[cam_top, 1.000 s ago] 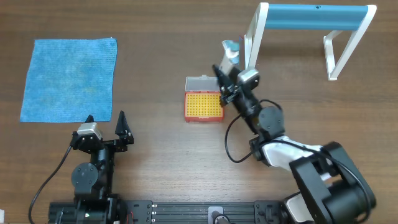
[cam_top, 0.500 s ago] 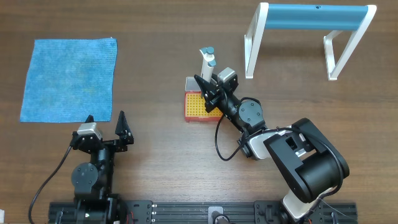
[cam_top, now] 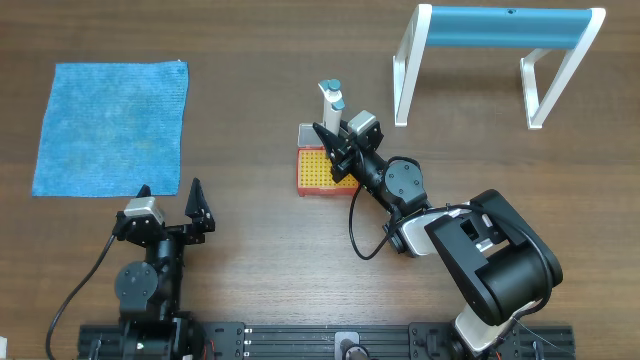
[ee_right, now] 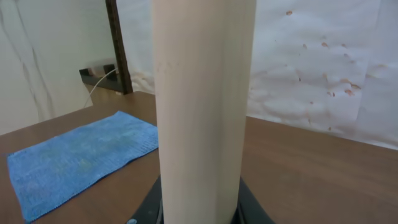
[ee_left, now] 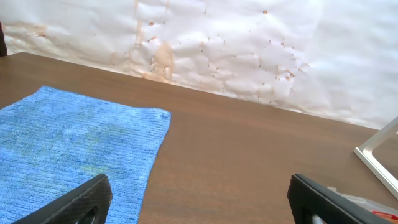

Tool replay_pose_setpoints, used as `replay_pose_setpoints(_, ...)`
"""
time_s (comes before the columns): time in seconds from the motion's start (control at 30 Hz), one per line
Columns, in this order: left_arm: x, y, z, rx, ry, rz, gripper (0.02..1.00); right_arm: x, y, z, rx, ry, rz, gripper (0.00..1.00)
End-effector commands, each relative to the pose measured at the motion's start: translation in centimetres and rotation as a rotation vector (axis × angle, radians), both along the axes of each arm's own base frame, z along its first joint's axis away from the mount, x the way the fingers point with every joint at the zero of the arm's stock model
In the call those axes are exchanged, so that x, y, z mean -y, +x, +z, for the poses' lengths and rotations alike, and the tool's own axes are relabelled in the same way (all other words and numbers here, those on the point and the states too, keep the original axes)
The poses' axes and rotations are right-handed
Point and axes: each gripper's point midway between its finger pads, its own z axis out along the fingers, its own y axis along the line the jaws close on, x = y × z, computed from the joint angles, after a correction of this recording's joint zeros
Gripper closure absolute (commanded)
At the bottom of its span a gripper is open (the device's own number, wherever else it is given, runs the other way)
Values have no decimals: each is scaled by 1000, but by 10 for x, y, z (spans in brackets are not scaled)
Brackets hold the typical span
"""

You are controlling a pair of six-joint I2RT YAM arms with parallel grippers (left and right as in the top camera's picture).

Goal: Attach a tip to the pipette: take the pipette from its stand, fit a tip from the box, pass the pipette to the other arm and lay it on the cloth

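Observation:
My right gripper (cam_top: 336, 150) is shut on the white pipette (cam_top: 331, 105), which stands upright over the tip box (cam_top: 324, 170), a yellow rack in an orange-red base with its clear lid open behind. The pipette's pale body (ee_right: 202, 106) rises straight up from between the right fingers in the right wrist view. The blue cloth (cam_top: 112, 128) lies flat at the far left of the table and also appears as a cloth (ee_left: 68, 155) in the left wrist view. My left gripper (cam_top: 170, 195) stands open near the table's front edge, just below the cloth, holding nothing.
The pipette stand (cam_top: 500, 50), a blue bar on white legs, stands at the back right with nothing hanging on it. Bare brown tabletop (cam_top: 250, 240) lies between the cloth and the tip box. A crumpled white backdrop (ee_left: 236, 50) closes the far side.
The right arm carried the pipette leftwards from beside the stand to above the tip box, then nearly stopped. The left arm has not moved.

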Motion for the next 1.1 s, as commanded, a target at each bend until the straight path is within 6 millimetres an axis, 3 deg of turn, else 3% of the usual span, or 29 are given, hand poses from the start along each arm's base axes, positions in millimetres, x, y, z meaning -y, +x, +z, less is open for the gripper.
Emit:
replay_pose_setpoints(0.03, -1, 0, -1, -4, 16, 2, 104, 1, -2, -6, 2, -27, 9, 921)
replay_pose_setpoints(0.97, -1, 0, -1, -4, 16, 2, 104, -14, -3, -1, 36, -40, 62, 921)
replay_pose_setpoints(1.1, -1, 0, -1, -3, 16, 2, 102, -16, -2, -8, 21, -48, 68, 921)
